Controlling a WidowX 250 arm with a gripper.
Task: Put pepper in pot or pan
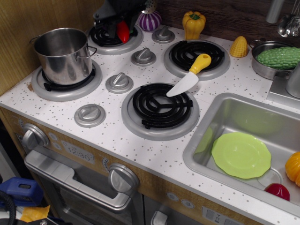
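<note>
The tall shiny steel pot [64, 55] stands on the front left burner, open side up, nothing visible inside. My black gripper [119, 21] is at the top of the view, above the back left burner [110, 38], to the right of and behind the pot. It is shut on the small red chili pepper [123, 31], which hangs down between the fingers, lifted clear of the stove.
A yellow-handled toy knife [190, 76] lies across the two middle burners. A purple vegetable [150, 20], yellow bell pepper [193, 23] and corn [239, 47] stand at the back. A shallow pan with a green vegetable [276, 57] is far right. The sink [220, 112] holds a green plate [241, 154].
</note>
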